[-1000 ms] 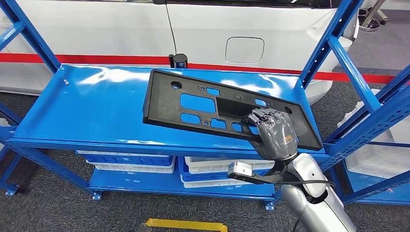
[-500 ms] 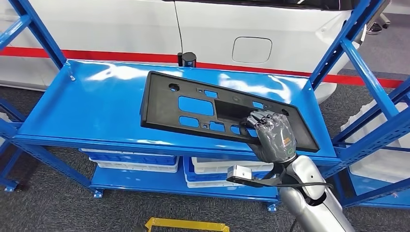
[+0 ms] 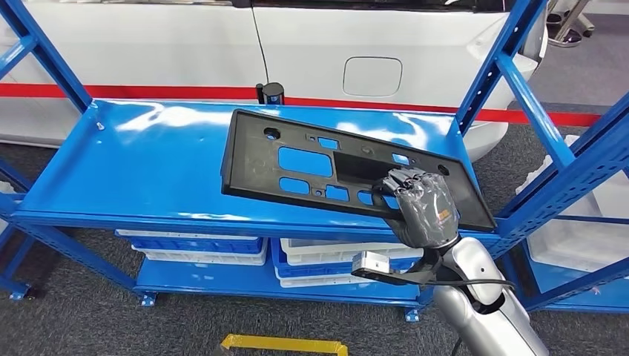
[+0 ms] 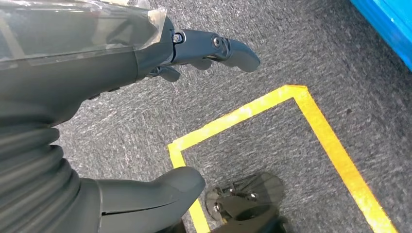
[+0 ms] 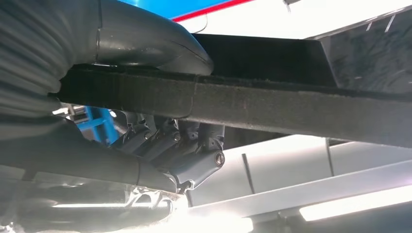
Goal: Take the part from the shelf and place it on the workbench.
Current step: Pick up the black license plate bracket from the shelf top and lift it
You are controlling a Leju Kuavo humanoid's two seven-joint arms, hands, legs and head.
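1. Step in hand: pickup from the shelf (image 3: 148, 159). The right hand (image 3: 421, 208) grasps the part (image 3: 297, 159), a flat black plastic panel w/ cut-outs, at its near-right edge.
2. Right wrist view confirms the grip: thumb (image 5: 145, 41) on one face of the panel edge, fingers (image 5: 194, 160) curled against the other face.
3. Where the part is: over the shelf's top deck, towards the deck's right end, tilted; near-right corner overhangs the deck's front lip. Can't tell if the far edge touches the deck.
4. Left hand (image 4: 121, 73) hangs by the floor near yellow tape (image 4: 272, 104), fingers apart, nothing in it.
5. Progress, as I judge it: grasp made, carry not yet done. No workbench seen.
6. Next move calls for: lift the panel clear of the deck, draw it back between the blue uprights (image 3: 493, 63), then turn to the tabletop.
7. Risk: one-sided grip on a long panel, so the free end may sag or swing & clip an upright.
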